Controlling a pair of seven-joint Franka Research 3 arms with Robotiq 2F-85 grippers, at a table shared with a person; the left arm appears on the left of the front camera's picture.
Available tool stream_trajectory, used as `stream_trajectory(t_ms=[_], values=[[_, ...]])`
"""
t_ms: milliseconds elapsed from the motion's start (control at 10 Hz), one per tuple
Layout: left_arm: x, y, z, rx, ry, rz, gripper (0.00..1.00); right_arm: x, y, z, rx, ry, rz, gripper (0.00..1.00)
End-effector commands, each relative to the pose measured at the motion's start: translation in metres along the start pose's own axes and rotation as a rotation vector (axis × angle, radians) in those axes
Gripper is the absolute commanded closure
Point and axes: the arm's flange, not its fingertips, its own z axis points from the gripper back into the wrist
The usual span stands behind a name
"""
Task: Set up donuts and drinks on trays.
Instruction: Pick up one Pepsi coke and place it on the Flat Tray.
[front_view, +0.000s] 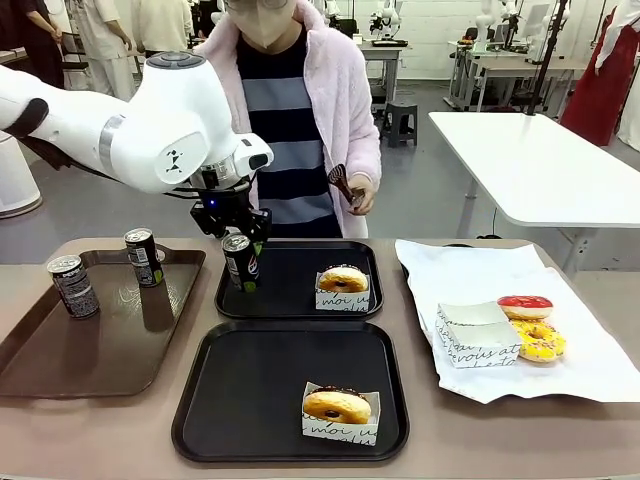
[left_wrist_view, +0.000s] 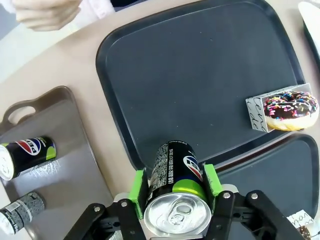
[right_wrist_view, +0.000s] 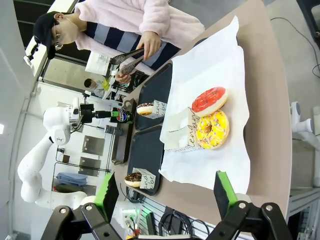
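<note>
Your left gripper (front_view: 243, 250) is clamped on a can (front_view: 240, 268) at the left edge of the far tray (front_view: 295, 275). From the front you cannot tell whether the can's base touches the tray. The left wrist view adds the grip itself: green pads (left_wrist_view: 139, 192) press both sides of the can near its silver top, above the tray's near-left corner. It also shows sprinkles on the sleeved chocolate donut (left_wrist_view: 291, 109) at that tray's right side. The front view gives you the near tray (front_view: 250, 380) with its own sleeved donut (front_view: 337, 405), and two more cans (front_view: 73, 285) upright on the brown tray (front_view: 110, 340). Your right gripper (right_wrist_view: 167, 197) has its fingers spread wide with nothing between them. It sits above the table edge near the white paper (right_wrist_view: 220, 55), which bears a red donut (right_wrist_view: 209, 100) and a yellow donut (right_wrist_view: 212, 129). That view also catches the tongs (right_wrist_view: 125, 57) in the person's hand (right_wrist_view: 150, 45).
</note>
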Motion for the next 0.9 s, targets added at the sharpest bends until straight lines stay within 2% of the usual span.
stream_trajectory(t_ms=[0,500,700,800], values=[[0.000,0.002,0.014,-0.043,-0.017,-0.027,0.44,0.002,-0.001,0.001,0.020,-0.016,0.018,0.00],[0.014,-0.006,-0.014,0.025,0.042,0.020,0.44,0.002,-0.001,0.001,0.020,-0.016,0.018,0.00],[0.030,-0.009,-0.022,0.055,0.103,0.004,0.44,0.002,-0.001,0.001,0.020,-0.016,0.018,0.00],[0.024,-0.009,-0.029,0.068,0.122,0.018,0.44,0.002,-0.001,0.001,0.020,-0.016,0.018,0.00]])
